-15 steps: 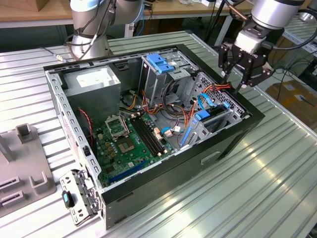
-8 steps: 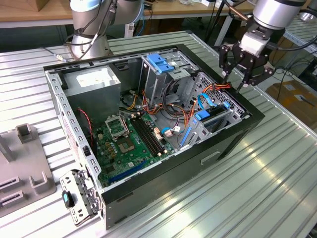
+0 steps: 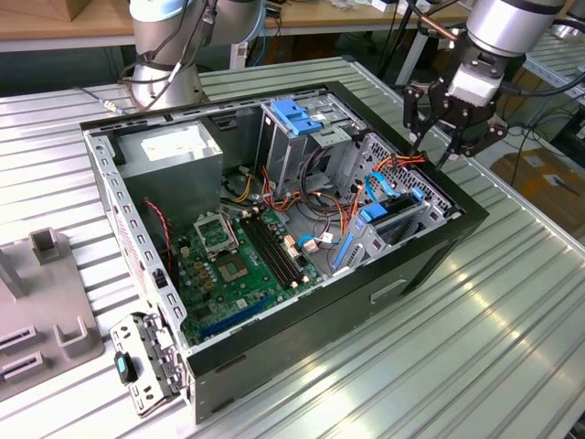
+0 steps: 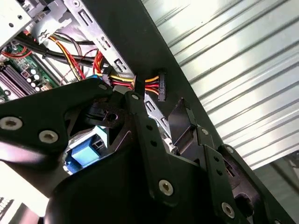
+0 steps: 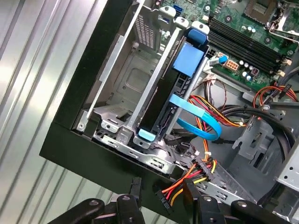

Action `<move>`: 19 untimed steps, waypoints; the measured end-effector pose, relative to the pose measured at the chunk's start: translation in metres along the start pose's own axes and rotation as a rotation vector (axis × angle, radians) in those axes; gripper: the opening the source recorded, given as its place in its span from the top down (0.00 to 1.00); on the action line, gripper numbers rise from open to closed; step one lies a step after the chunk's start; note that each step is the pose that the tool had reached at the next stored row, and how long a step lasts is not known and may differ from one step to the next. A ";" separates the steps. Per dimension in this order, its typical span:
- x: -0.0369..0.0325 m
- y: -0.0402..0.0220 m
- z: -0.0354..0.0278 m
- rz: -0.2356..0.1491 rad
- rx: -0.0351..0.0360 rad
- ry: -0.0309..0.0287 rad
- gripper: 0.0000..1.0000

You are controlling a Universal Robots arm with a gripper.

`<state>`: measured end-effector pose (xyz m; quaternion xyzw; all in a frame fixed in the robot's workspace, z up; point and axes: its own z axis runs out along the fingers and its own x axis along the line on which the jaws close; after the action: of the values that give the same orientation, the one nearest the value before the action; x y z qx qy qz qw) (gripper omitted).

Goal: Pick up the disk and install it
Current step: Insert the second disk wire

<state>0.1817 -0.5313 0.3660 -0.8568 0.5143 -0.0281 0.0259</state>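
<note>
Gripper (image 3: pixel 437 146): jaws spread, holding nothing, above the computer case's (image 3: pixel 384 293) corner nearest the drive cage (image 5: pixel 140 88).
Disk (image 5: pixel 161 100): seated on edge in that cage, blue carrier rail showing.
Blue cable (image 5: pixel 198 119): looped beside the disk.
Motherboard (image 3: pixel 242 261): on the case floor.

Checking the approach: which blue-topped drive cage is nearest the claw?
The slanted drive cage at the case's front corner, under the claw. The upright cage with blue clips sits toward the rear.
</note>
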 end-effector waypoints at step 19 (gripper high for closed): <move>0.0015 -0.0054 0.0014 -0.183 0.0046 -0.0149 0.52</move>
<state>0.1872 -0.5301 0.3650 -0.9003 0.4336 -0.0251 0.0290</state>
